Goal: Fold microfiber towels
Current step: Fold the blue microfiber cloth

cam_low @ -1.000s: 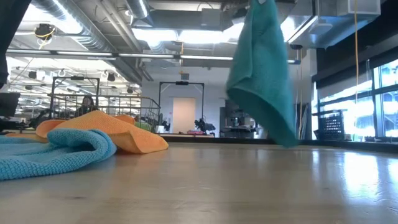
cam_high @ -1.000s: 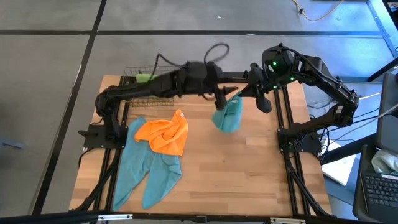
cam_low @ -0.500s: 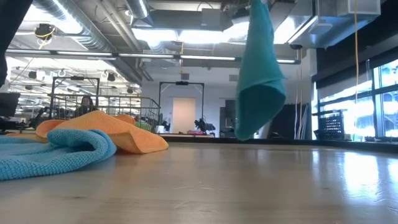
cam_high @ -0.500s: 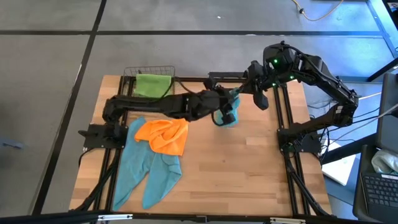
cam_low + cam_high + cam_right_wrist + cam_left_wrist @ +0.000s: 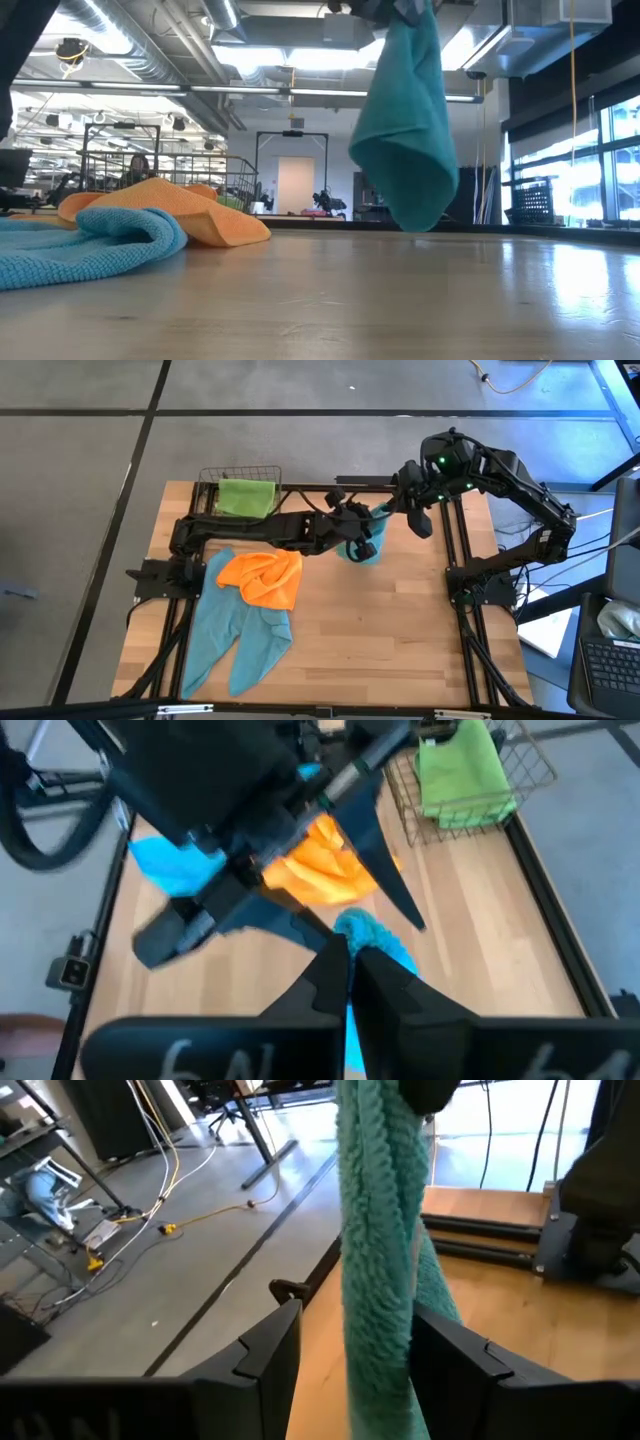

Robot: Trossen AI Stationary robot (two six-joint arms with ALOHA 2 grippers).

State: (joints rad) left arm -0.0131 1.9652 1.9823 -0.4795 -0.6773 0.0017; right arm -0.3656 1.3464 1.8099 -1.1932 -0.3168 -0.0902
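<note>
A teal towel (image 5: 366,546) hangs from my right gripper (image 5: 386,513), which is shut on its top, over the far middle of the table. In the low view the teal towel (image 5: 405,130) droops in a bunched fold. My left gripper (image 5: 355,1320) reaches in from the left, open, with one finger on each side of the hanging cloth (image 5: 375,1260). An orange towel (image 5: 265,578) lies crumpled on top of light blue towels (image 5: 235,635) at the near left. A lime green towel (image 5: 245,496) sits in a wire basket. My right gripper pinches the teal towel's top end (image 5: 354,930) between its two shut fingers, slanting down from the table's far right. The towel hangs slack below the fingers, its lower end (image 5: 420,215) clear of the table. My left gripper: I cannot tell whether its fingers (image 5: 450,1355) touch the cloth.
The wire basket (image 5: 240,478) stands at the far left corner. Black frame rails (image 5: 455,550) run along the table's right and left sides. Bare wood (image 5: 380,630) spreads over the near right half.
My left gripper has come down and toward the near edge, rolling its wrist, and now has its fingers on either side of the hanging teal towel. The towel's lower end has swung and bunched up while its top stayed in my right gripper.
</note>
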